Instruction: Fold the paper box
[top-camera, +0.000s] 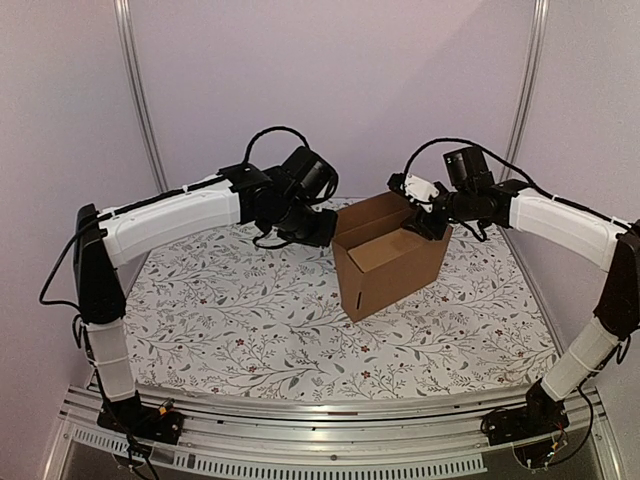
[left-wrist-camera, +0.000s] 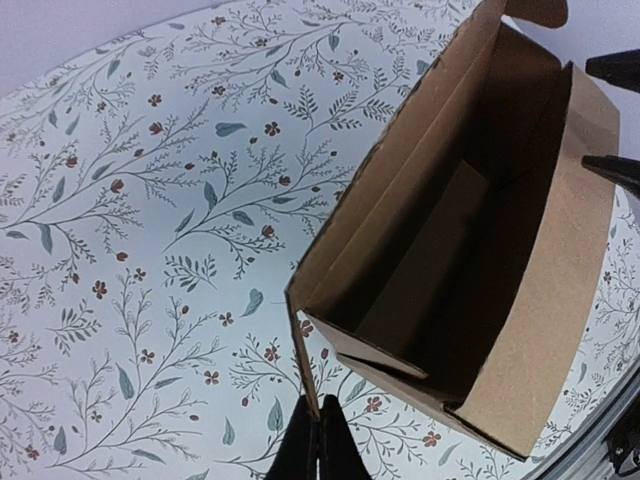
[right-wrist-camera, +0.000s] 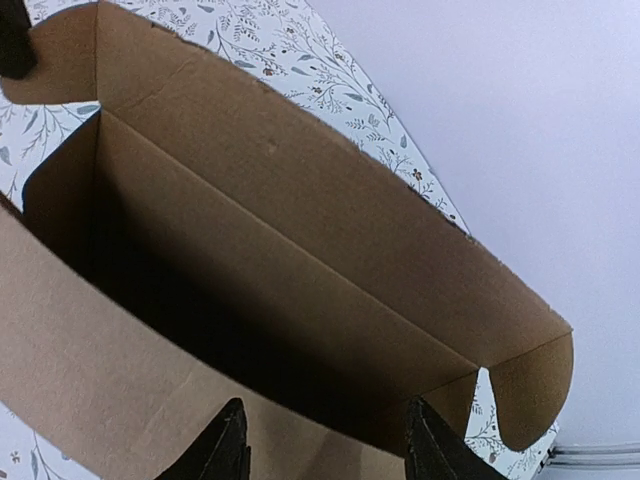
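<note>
Status: paper box (top-camera: 390, 262) is standing upright on the floral tablecloth (top-camera: 230, 320), back of the table, a bit right of centre, top open to the camera.

Done, as far as I can judge: long walls are up and the body holds a rectangular tub shape on its own. The floor looks formed, but the inside is dark in both wrist views, so I can't confirm the end panels are locked in.

Left to do: closing it up. A rounded end tab (right-wrist-camera: 530, 390) sticks out untucked at one short end, and nothing covers the opening. I'd call it past halfway, with tucks and lid outstanding.

Left gripper (top-camera: 318, 228) is clenched on the thin edge of a cardboard flap, fingertips pressed together (left-wrist-camera: 318, 445), sitting just beside the box's left corner edge.

Right gripper (top-camera: 432, 222) is at the far right top corner, fingers spread (right-wrist-camera: 325, 425) above the near wall's rim. It isn't grasping anything I can see. It may be brushing the cardboard, but the view is too tight to say.
</note>
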